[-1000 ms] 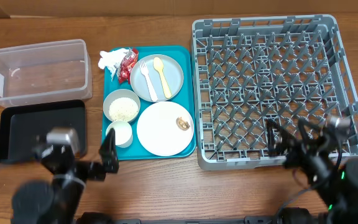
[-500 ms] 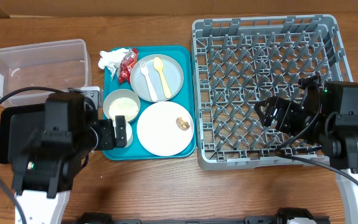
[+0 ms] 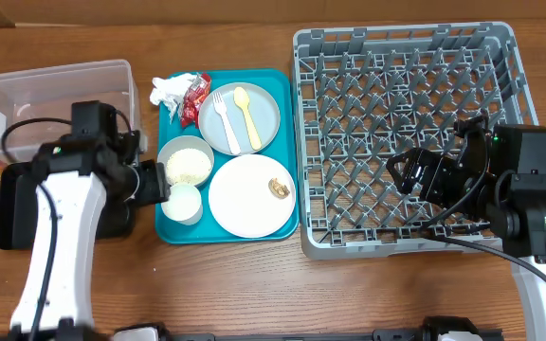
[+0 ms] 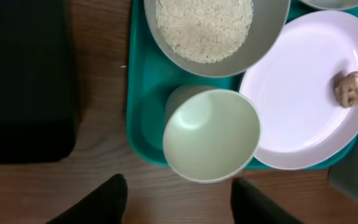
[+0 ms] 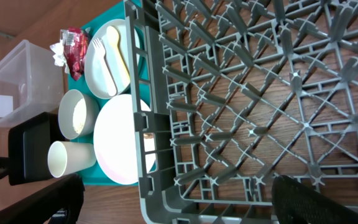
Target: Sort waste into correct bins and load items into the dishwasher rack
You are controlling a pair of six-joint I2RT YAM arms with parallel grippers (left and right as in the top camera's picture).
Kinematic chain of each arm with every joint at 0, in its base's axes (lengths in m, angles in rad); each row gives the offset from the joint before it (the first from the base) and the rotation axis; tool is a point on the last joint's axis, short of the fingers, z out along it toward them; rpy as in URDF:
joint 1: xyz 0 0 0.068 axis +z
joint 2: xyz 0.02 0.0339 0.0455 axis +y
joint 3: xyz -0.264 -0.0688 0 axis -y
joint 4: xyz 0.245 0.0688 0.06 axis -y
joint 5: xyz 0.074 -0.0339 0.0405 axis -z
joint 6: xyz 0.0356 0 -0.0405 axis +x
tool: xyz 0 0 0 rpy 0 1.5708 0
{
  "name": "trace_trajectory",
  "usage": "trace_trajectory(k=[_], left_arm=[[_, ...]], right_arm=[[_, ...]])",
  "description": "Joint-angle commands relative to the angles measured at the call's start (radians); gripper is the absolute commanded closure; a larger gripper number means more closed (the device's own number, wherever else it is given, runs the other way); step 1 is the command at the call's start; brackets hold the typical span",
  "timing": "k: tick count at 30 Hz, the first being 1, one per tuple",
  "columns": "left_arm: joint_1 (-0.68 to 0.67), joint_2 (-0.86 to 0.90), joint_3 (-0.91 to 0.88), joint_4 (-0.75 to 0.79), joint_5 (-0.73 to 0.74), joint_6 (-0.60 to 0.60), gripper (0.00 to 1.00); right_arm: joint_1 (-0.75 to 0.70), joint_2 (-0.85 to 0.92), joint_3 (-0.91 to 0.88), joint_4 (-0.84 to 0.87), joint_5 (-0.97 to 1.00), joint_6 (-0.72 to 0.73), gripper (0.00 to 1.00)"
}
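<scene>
Cup (image 4: 211,134): just ahead of left gripper (image 4: 179,186), bowl (image 4: 204,31) beyond, plate (image 4: 303,93) right; jaws apart, empty; right gripper (image 5: 179,198) spread wide over rack (image 5: 260,93).

Overhead: fixed high above, facing straight down; takes in the whole surface (image 3: 254,284), from the clear tub (image 3: 60,68) to the rack (image 3: 406,123).
Left wrist: very near, facing down past the left pincer (image 4: 178,186) onto the small white cup (image 4: 211,134), grey bowl (image 4: 267,42) and white-pink plate (image 4: 303,93).
Right wrist: rolled sideways, well above the rack, facing across toward the teal tray (image 3: 164,123).
Shared: cup, bowl and plate in all three.
</scene>
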Motion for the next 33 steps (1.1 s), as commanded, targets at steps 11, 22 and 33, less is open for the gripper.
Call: trace_trajectory(k=[11,22,33], left_arm=[[0.001,0.272,0.013,0.040,0.045,0.109,0.74],[0.001,0.294,0.013,0.065,0.042,0.123,0.96],[0.005,0.032,0.244,-0.046,0.209,0.069,0.96]], right_arm=[[-0.002,-0.006,0.028,0.022,-0.004,-0.006,0.00],[-0.002,-0.006,0.028,0.037,-0.005,-0.006,0.00],[-0.002,-0.038,0.105,-0.002,-0.013,-0.037,0.00]])
